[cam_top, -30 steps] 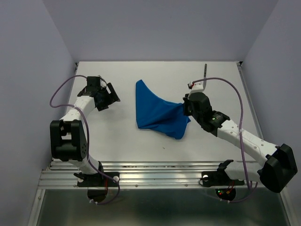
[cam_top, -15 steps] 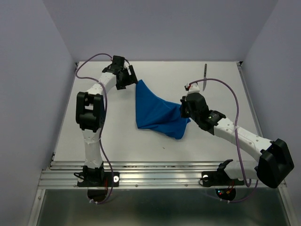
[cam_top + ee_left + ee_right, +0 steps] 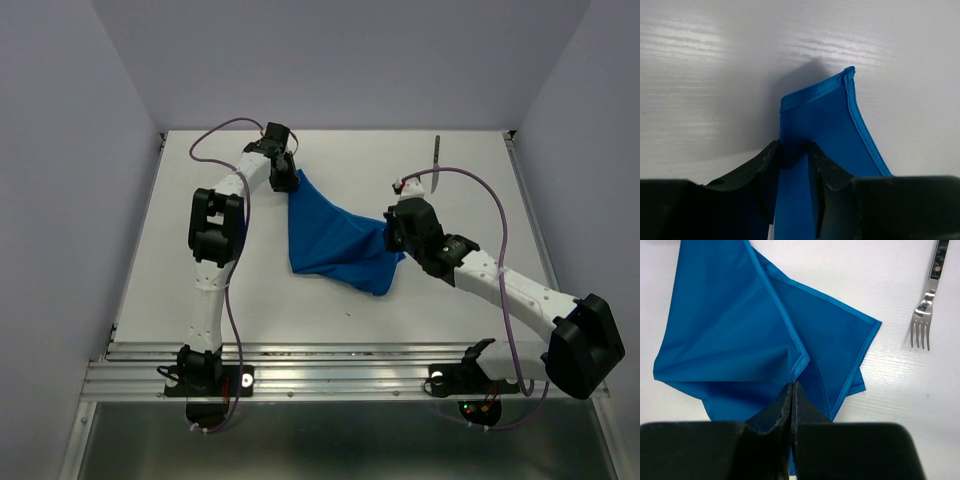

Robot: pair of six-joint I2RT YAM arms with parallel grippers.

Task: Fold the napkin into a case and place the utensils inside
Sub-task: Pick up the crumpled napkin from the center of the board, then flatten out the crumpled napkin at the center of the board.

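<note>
overhead view of a white table [image 3: 290,310] with pale purple walls on three sides. i am two white arms reaching in from the near edge.

the napkin [image 3: 335,240], a bright blue cloth, lies crumpled near the middle of the table, spread roughly as a triangle with its hems overlapping. one corner points toward the far left and a wider folded edge faces the near rail. bare white table shows on every side of the cloth, widest toward the left and right walls.

my left gripper [image 3: 792,155] is at that far-left corner. its two dark fingers [image 3: 765,167] sit either side of the cloth, closing on a strip of it, and the hemmed corner tip stands up just past them, casting a shadow on the table.

my right gripper [image 3: 791,390] is at the napkin's right edge, fingers pressed tightly together on a raised fold where two stitched hems meet. from this wrist the cloth fans away to the left, with a second layer jutting out to the right.

a silver fork [image 3: 925,315] lies on bare table well apart from the cloth. in the overhead view a thin dark sliver near the far edge may be this fork, though it is too small to be sure.
</note>
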